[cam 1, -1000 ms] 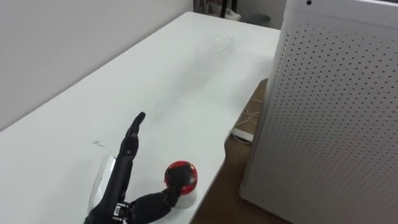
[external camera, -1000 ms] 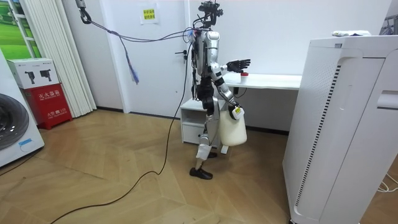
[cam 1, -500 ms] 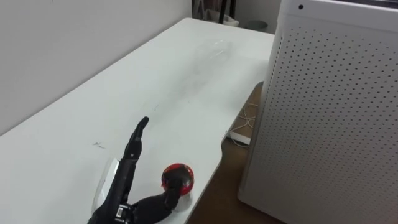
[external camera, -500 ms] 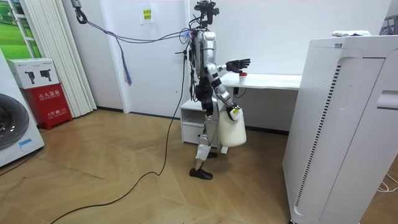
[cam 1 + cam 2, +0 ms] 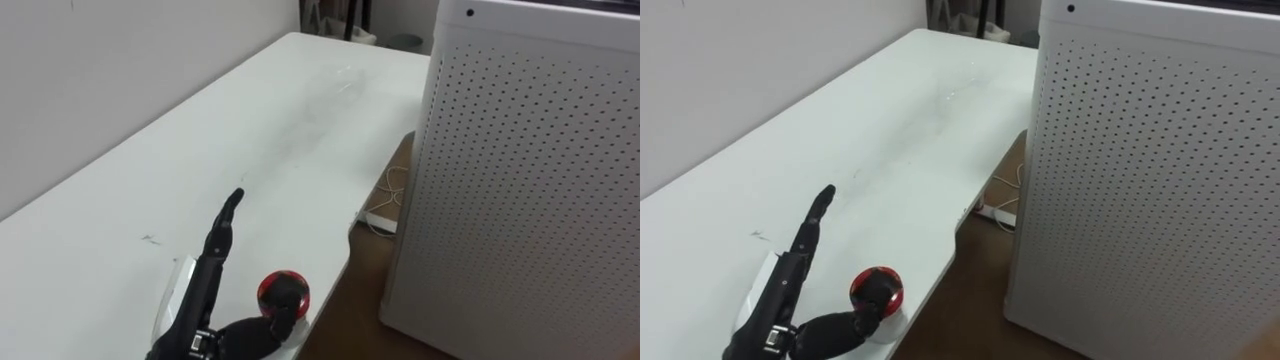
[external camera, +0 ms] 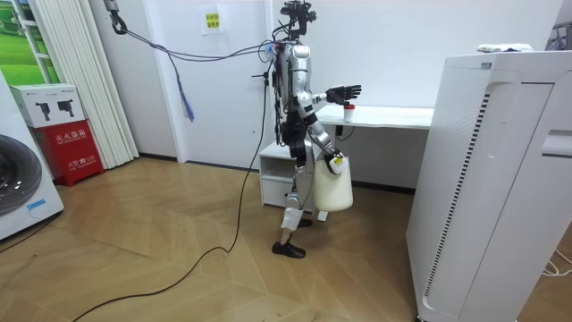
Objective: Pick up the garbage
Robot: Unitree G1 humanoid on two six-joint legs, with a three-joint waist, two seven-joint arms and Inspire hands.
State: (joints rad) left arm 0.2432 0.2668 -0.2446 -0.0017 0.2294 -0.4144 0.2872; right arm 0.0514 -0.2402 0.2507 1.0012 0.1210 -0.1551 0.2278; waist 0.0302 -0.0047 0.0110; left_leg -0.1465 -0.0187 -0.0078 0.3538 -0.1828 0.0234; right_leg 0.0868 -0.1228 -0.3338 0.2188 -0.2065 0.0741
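Just right of the left hand (image 5: 200,300), which is held wide with straight fingers, one red-capped cup (image 5: 284,290) is seen by the thumb at the worktop (image 5: 260,130) edge. It could be knocked off by a clumsy closing. One white bag (image 6: 332,190) hangs at the right hand (image 6: 336,162), whose state cannot be told.

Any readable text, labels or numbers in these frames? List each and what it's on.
Wall sign: print too small to read.
Red box: white characters, too blurred to read.
Washing machine: blue label, too small to read.
Table and perforated white appliance: no text on them.
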